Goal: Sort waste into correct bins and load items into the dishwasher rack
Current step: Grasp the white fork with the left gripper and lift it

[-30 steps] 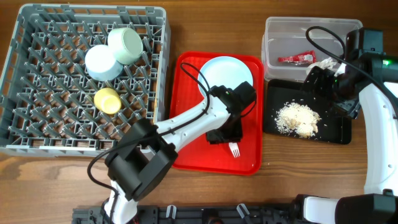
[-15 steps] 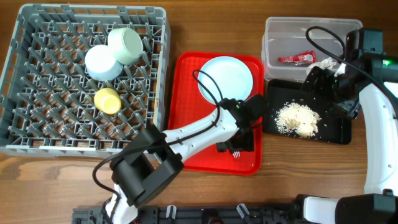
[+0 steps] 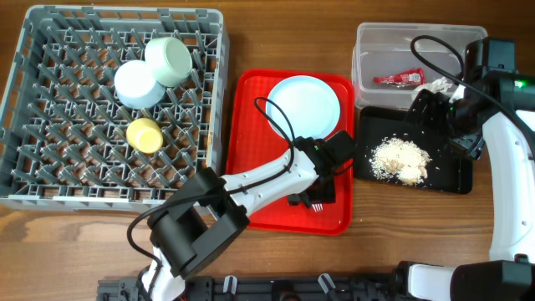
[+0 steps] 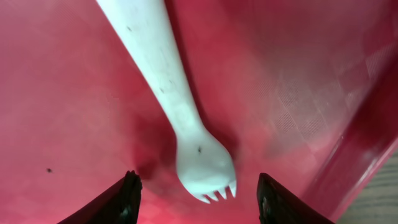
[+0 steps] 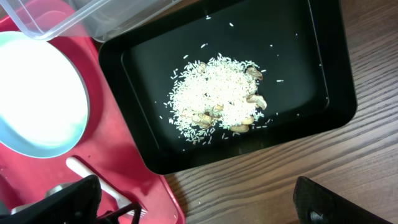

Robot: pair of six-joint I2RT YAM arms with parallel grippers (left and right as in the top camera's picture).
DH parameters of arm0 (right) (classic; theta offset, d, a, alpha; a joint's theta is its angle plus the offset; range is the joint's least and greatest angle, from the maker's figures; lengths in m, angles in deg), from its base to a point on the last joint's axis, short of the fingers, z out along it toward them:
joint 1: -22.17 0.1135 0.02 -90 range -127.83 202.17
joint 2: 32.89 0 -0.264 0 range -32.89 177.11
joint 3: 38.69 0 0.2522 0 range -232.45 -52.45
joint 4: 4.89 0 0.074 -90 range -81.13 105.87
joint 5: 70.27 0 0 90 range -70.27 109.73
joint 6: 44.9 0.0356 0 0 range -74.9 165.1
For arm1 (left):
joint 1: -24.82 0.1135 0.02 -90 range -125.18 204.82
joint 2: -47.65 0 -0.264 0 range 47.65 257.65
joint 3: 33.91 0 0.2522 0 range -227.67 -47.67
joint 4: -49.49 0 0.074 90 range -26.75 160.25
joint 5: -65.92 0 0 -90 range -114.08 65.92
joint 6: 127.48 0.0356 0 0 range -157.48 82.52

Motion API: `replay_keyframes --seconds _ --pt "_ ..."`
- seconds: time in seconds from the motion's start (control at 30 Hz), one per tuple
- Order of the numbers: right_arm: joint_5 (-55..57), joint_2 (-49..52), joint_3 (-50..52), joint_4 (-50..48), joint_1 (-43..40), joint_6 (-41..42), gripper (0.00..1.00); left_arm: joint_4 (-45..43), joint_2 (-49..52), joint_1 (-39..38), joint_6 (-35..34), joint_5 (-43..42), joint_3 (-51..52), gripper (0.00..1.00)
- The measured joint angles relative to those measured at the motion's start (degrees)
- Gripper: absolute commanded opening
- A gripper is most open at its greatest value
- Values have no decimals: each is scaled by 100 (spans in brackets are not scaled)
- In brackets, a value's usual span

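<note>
A white plastic fork lies on the red tray, its tines near the tray's front right corner. My left gripper is open, low over the tray, one fingertip on each side of the tines. It also shows in the overhead view. The pale blue plate sits at the back of the red tray. My right gripper is open and empty above the black tray, which holds beige food scraps. The wooden stick is out of view.
The clear tub holds the red wrapper and the white scrap. The grey rack at left holds the mint-green bowl, the light blue saucer and the yellow cup.
My left gripper has moved toward the front right of the red tray and come down around the fork's tines. The right arm has not moved.
</note>
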Motion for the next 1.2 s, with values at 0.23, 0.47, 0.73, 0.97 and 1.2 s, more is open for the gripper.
replay_keyframes --seconds 0.23,0.47,0.73,0.97,1.2 --pt "0 0 0 0 0 -2 100 4 2 0 -15 225 0 59" --pt "0 0 0 0 0 -2 100 52 70 0 -22 258 0 30" --pt "0 0 0 0 0 -2 100 72 90 0 -57 278 7 12" --pt "0 0 0 0 0 -2 100 90 90 0 -55 278 9 4" --pt "0 0 0 0 0 -2 100 203 87 48 -57 275 9 4"
